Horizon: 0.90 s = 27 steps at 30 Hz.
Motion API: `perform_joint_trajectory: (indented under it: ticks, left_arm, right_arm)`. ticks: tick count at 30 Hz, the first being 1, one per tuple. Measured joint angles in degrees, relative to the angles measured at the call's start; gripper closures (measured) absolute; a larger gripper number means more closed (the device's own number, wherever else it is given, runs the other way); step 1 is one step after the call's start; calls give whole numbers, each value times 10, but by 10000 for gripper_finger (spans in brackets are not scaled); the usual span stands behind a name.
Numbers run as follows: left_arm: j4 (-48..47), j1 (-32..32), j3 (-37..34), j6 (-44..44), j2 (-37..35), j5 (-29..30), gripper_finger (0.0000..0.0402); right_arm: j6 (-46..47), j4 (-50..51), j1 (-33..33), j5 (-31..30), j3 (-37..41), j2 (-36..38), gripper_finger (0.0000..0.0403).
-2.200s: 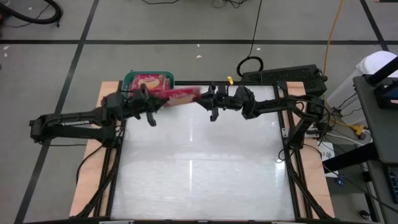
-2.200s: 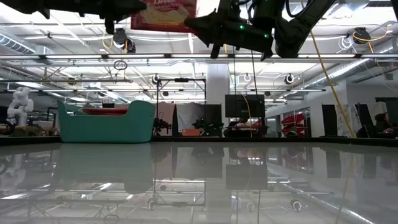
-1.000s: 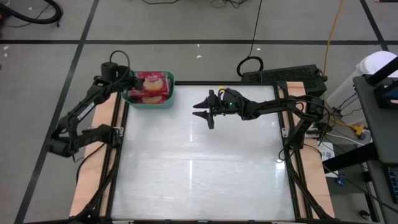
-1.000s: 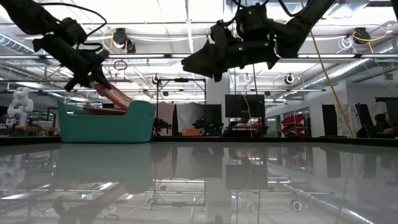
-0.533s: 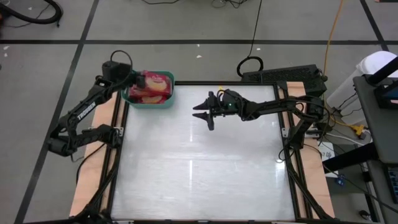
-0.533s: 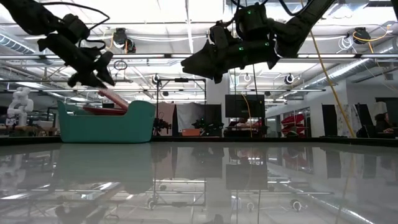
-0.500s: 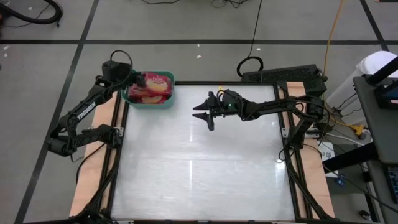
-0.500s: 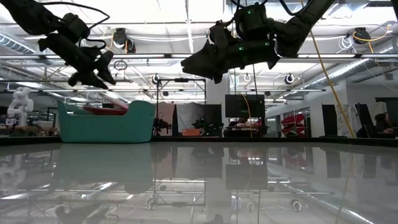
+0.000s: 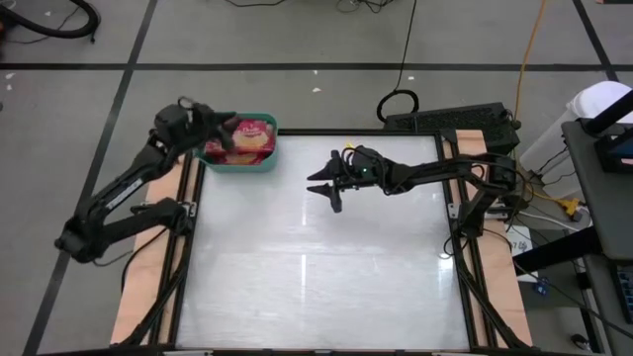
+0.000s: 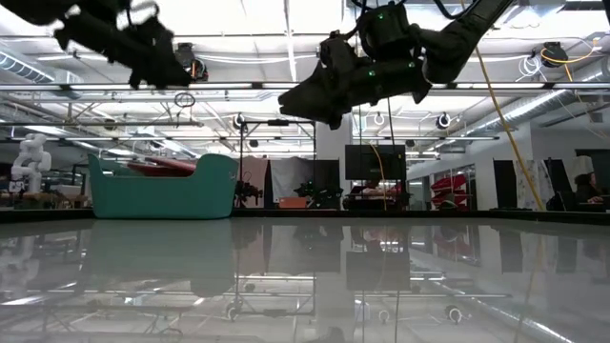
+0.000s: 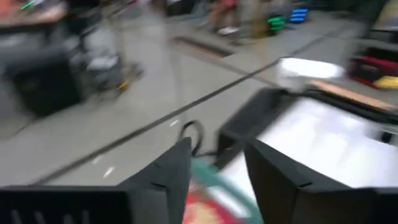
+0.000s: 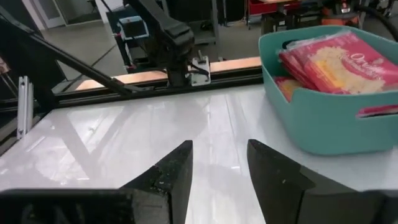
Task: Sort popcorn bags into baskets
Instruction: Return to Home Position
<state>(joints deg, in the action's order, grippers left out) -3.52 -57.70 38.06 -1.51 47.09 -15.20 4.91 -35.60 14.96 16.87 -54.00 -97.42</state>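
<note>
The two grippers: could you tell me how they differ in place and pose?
The left gripper hangs over the teal bin of popcorn bags; the right gripper hangs over the white table, beside the bin. From above, the left points toward the picture's right, the right toward its left, at the bin. Both are open and empty.

Desk (image 9: 316,267): glossy white top, black frame, wooden strips along both sides | floor (image 9: 297,40): grey, black tape lines | cable (image 9: 398,102): black, looped behind desk | orange cord (image 9: 531,44): on floor, far right | dark screen (image 10: 374,162): room beyond | white humanoid figure (image 10: 29,157): room's far left
</note>
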Motion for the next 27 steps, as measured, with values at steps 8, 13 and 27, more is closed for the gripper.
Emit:
perform_joint_trajectory:
  ticks: [8,13,27]
  left_arm:
    - [-42,210,-32,8,-139,25,337]
    - [12,363,-100,20,-177,86,394]
    - [177,605,-270,16,-191,305,396]
  right_arm:
    - [-36,100,-20,-5,0,71,305]
    - [-60,142,-56,-51,5,113,375]
    - [-54,120,-117,-128,201,287,401]
